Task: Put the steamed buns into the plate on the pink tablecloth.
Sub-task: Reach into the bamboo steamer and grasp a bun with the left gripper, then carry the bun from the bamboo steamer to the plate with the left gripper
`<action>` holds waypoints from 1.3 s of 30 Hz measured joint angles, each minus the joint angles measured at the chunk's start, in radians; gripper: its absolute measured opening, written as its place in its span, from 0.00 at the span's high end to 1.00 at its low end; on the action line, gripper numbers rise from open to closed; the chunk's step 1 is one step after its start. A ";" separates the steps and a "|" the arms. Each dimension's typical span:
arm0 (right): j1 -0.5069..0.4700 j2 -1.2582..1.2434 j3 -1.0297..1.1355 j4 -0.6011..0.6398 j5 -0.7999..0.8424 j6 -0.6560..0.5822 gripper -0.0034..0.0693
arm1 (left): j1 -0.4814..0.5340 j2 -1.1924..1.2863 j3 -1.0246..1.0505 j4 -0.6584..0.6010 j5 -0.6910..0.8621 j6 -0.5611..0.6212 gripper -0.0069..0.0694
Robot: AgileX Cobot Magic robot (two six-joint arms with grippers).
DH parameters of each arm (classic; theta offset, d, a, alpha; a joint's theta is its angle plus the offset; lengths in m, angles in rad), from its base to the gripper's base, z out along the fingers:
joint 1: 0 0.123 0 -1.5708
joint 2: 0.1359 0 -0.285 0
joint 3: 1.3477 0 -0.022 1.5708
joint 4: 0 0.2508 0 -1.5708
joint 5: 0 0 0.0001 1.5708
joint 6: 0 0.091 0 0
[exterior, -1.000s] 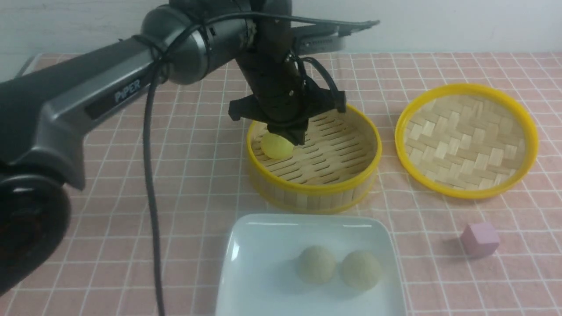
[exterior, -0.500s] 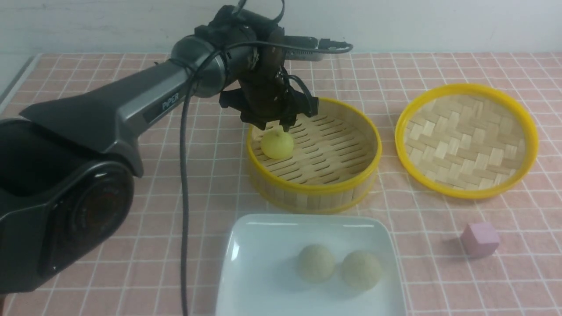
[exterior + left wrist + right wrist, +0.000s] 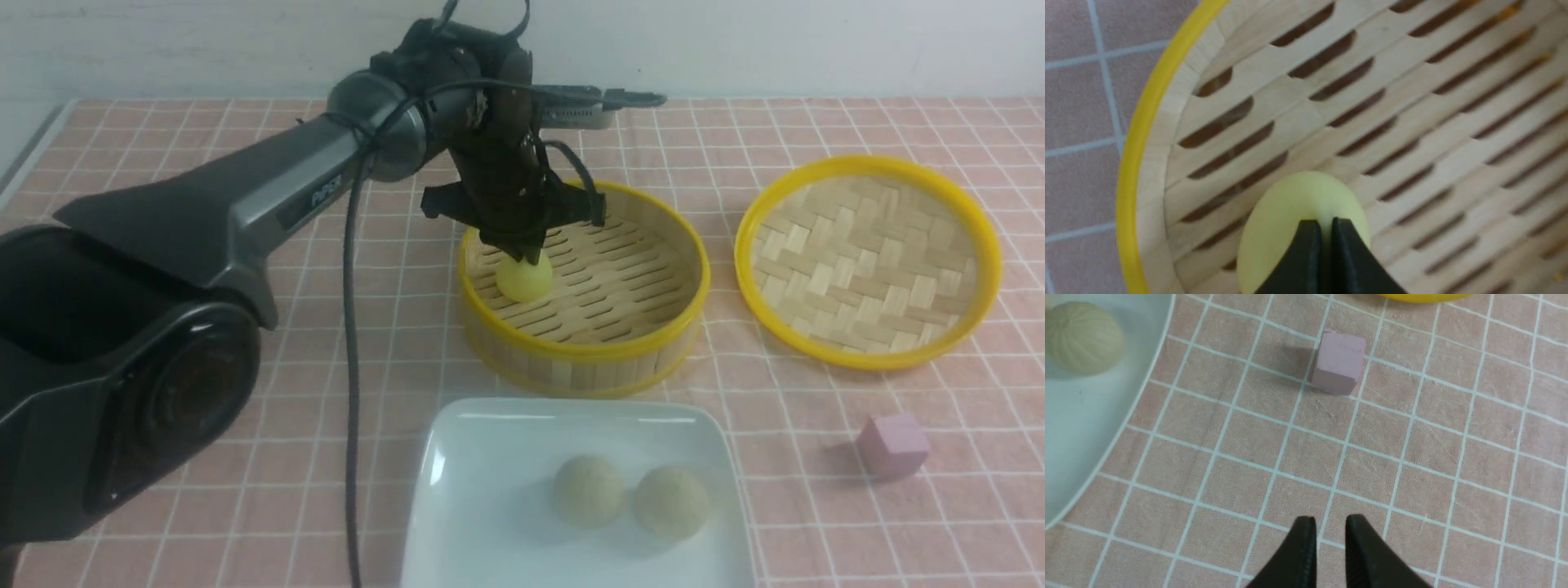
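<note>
The pink tablecloth [image 3: 375, 457] lies under everything. On it sits the white plate [image 3: 490, 523], nearest the camera, holding two beige buns [image 3: 588, 491] side by side. Just beyond the plate stands the bamboo steamer [image 3: 584, 353], its raised wall around the yellow bun [image 3: 524, 282]; the woven lid [image 3: 867, 261] lies to the right.

The left gripper [image 3: 1324, 222] reaches down into the steamer with its jaws closed, the tips over the middle of the yellow bun and covering part of it; I cannot tell whether they pinch it. The right gripper [image 3: 1331, 517] has its fingers parted, with nothing between them, over the cloth.

The yellow bun, near the steamer's left wall, is roundish, with no clear long axis. Smallest is the pink cube [image 3: 892, 446], right of the plate.
</note>
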 joint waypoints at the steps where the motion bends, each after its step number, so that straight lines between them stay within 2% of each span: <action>1: 0.000 0.000 0.000 0.000 0.000 0.000 0.81 | -0.002 -0.027 -0.020 -0.009 0.038 0.019 0.89; 6: 0.000 0.000 0.000 0.000 0.001 0.000 0.80 | -0.005 -0.224 -0.080 -0.013 0.191 0.121 0.89; 8: 0.000 0.000 0.000 0.001 0.002 0.000 0.80 | -0.005 -0.280 -0.056 -0.012 0.203 0.135 0.89; 11: 0.000 0.000 0.000 0.004 0.004 0.000 0.79 | -0.005 -0.373 0.108 -0.028 0.208 0.146 0.88; 13: 0.000 0.000 0.000 0.011 0.004 0.000 0.79 | -0.012 -0.411 0.314 -0.075 0.207 0.149 0.88; 15: 0.000 0.000 0.000 0.015 0.004 0.000 0.79 | -0.033 -0.410 0.495 -0.119 0.137 0.150 0.88; 16: 0.000 0.000 0.000 0.015 0.004 0.000 0.79 | -0.035 -0.409 0.512 -0.124 0.137 0.150 0.88; 19: 0.000 0.000 0.000 0.019 0.004 0.000 0.78 | -0.081 -0.387 0.743 -0.167 -0.095 0.158 0.88; 22: 0.000 0.000 0.000 0.022 0.004 0.001 0.78 | -0.094 -0.376 0.830 -0.176 -0.217 0.162 0.88; 26: 0.000 0.000 0.000 0.037 0.008 0.003 0.77 | -0.094 -0.375 0.861 -0.176 -0.285 0.129 0.85; 29: 0.000 0.000 -0.011 0.072 0.059 0.003 0.77 | -0.095 -0.377 0.864 -0.176 -0.292 0.111 0.80; 31: 0.000 -0.005 -0.032 0.089 0.117 0.003 0.77 | -0.095 -0.386 0.866 -0.166 -0.290 0.107 0.73; 32: 0.000 -0.019 -0.047 0.111 0.171 0.003 0.77 | -0.095 -0.395 0.866 -0.144 -0.285 0.102 0.67; 33: 0.000 -0.023 -0.048 0.114 0.177 0.003 0.77 | -0.095 -0.397 0.866 -0.144 -0.284 0.102 0.66; 34: 0.000 -0.064 -0.053 0.143 0.208 0.003 0.77 | -0.095 -0.411 0.866 -0.123 -0.276 0.093 0.58; 35: 0.000 -0.064 -0.054 0.147 0.208 0.003 0.77 | -0.095 -0.413 0.866 -0.119 -0.275 0.092 0.57; 36: 0.000 -0.130 -0.053 0.174 0.221 0.002 0.79 | -0.095 -0.435 0.866 -0.106 -0.270 0.089 0.49; 38: 0.000 -0.183 -0.049 0.185 0.228 -0.001 0.82 | -0.095 -0.452 0.866 -0.102 -0.267 0.087 0.44; 39: 0.000 -0.255 -0.030 0.193 0.220 -0.013 0.90 | -0.095 -0.474 0.866 -0.099 -0.265 0.086 0.39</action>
